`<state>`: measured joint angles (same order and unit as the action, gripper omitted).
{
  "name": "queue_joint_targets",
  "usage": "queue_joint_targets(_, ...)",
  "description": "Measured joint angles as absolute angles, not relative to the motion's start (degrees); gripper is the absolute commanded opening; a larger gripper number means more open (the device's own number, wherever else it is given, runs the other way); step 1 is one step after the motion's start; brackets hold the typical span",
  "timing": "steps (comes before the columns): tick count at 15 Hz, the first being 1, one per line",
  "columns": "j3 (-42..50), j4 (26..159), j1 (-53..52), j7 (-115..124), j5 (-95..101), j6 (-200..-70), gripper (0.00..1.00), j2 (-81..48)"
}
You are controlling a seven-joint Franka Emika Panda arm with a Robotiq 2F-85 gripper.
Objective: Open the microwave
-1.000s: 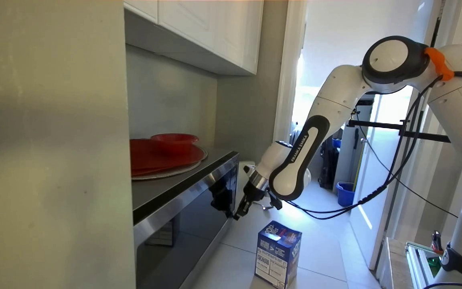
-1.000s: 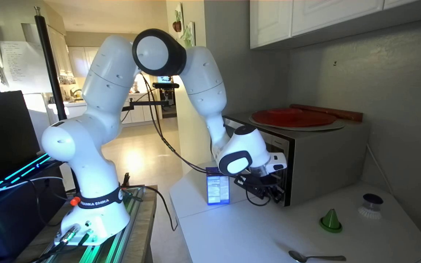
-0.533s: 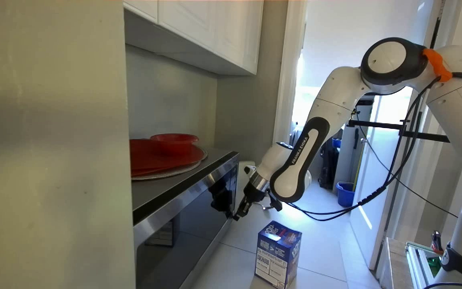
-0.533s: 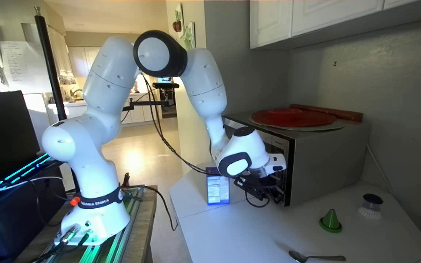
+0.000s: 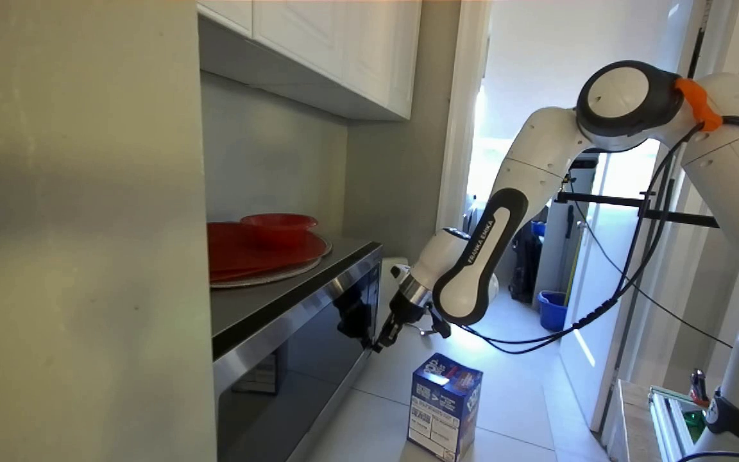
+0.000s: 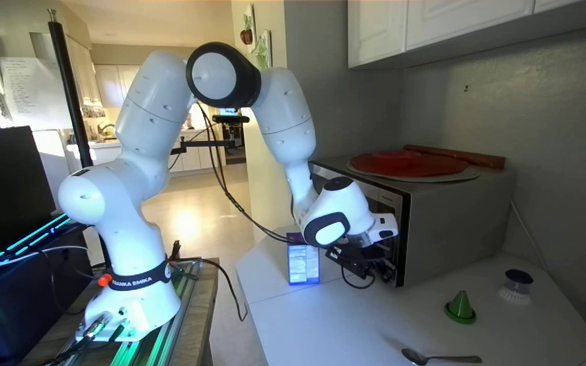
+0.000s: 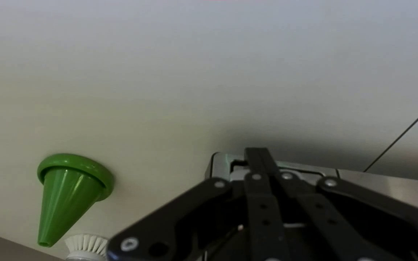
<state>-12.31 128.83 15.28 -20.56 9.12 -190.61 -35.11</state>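
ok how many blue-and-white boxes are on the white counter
1. The blue-and-white box stands on the white counter, in front of the grey microwave. The box shape in its dark glass door looks like a reflection. Another could hide behind the white robot arm.

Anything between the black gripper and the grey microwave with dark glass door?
Nothing visible: the black gripper is at a lower front corner of the grey microwave, contact unclear. A blue-and-white printed box stands on the white countertop, in front of the door, and might obstruct its swing.

The robot's elbow (image 5: pixel 618 94) has sunk very slightly.
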Motion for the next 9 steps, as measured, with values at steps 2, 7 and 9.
queue_joint_targets(2, -11.6, 128.8, 14.7, -20.6, 9.9, -191.7, 0.0, -35.4)
queue_joint_targets(7, -9.5, 128.8, 12.8, -20.6, 11.6, -195.3, 0.0, -36.3)
queue_joint_targets(9, -9.3, 128.9, 12.6, -20.4, 11.6, -197.1, 0.0, -36.8)
